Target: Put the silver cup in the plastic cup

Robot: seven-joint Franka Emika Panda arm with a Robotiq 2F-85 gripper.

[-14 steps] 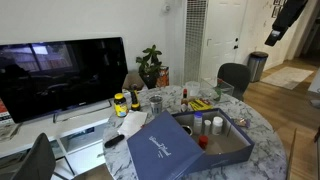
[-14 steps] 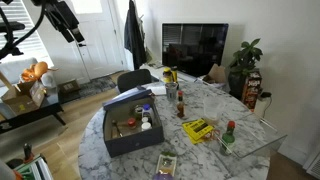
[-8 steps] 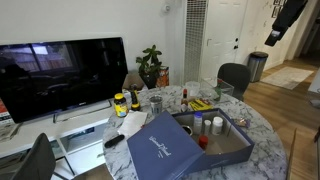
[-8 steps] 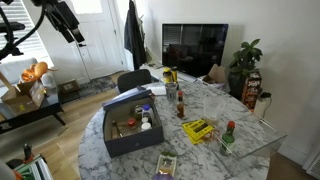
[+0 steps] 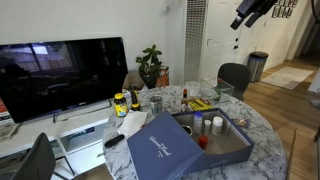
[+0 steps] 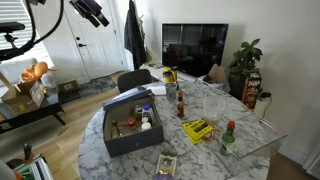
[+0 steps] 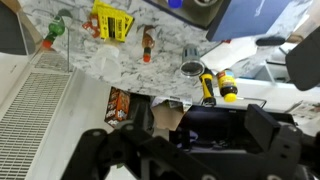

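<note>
— Since the earlier frame our arm has swung sideways and a little higher; the gripper (image 5: pixel 240 21) hangs near the top edge in both exterior views (image 6: pixel 101 19).
— Are its jaws apart?
— Yes, fully. The wrist view shows it (image 7: pixel 190 150) with its dark fingers spread wide along the bottom. It touches nothing.
— And the silver cup?
— We see the silver cup (image 7: pixel 190 68) from above, just beside a yellow-capped bottle and a black-and-yellow flashlight on the marble table (image 7: pixel 85 52). In an exterior view it (image 5: pixel 155 103) stands upright, far below the gripper.
</note>
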